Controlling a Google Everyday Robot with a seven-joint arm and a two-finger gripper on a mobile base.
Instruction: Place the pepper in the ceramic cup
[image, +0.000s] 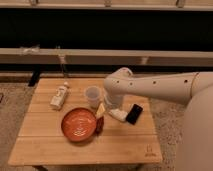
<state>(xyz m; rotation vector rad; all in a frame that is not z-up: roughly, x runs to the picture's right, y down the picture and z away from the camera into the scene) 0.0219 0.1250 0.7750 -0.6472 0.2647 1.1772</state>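
The pepper (99, 125) lay on the table (45, 145), just right of the plate (64, 125), with the cup (92, 95) just beyond. My gripper (106, 113) hovered to the right of the pepper, spread wide and holding nothing. The grasp seemed not yet made. Next I needed to lower, close on the pepper and lift it to the cup.

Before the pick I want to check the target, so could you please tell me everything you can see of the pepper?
The pepper is small, dark red and elongated, lying on the wooden table beside the right-hand edge of the orange-red plate, not on it. The gripper hangs open to the right of the pepper; whether they touch cannot be told.
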